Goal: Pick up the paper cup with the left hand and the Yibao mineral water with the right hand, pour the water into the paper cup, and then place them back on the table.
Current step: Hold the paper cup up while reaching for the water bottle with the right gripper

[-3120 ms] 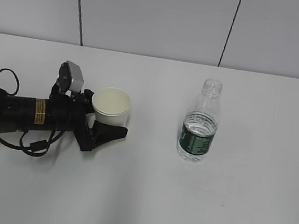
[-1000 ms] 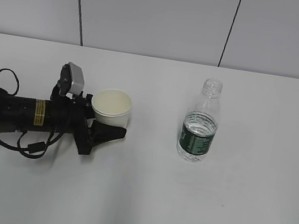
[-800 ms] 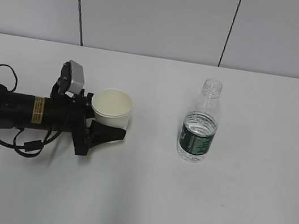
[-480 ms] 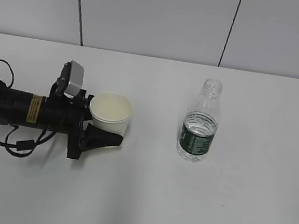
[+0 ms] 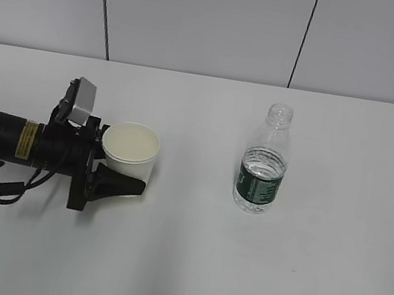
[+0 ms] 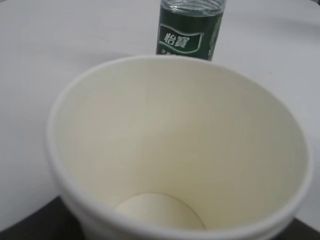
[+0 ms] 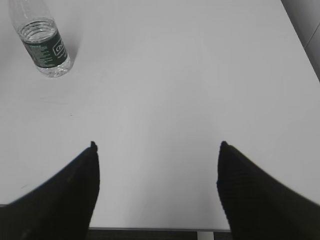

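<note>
My left gripper [image 5: 129,174] is shut on the cream-white paper cup [image 5: 129,153], which stands upright at the left of the white table [image 5: 297,270]. One black finger [image 5: 119,184] lies across the cup's front; the other is hidden behind it. I cannot tell whether the cup's base touches the table. In the left wrist view the empty cup [image 6: 180,150] fills the frame. The Yibao mineral water [image 5: 262,167], capless and green-labelled, stands upright right of centre, also seen as the bottle [image 6: 190,30] and bottle [image 7: 45,47]. My right gripper [image 7: 158,145] is open and empty, far from the bottle.
A grey panelled wall [image 5: 203,20] runs behind the table. The table's near edge [image 7: 150,229] lies just under my right gripper, and its right edge [image 7: 300,40] shows at the top right of that view. My left arm [image 5: 2,139] and its cables lie along the table's left side.
My left gripper has drawn back to the left with the paper cup in it, widening the gap to the bottle. The bottle has not moved.
</note>
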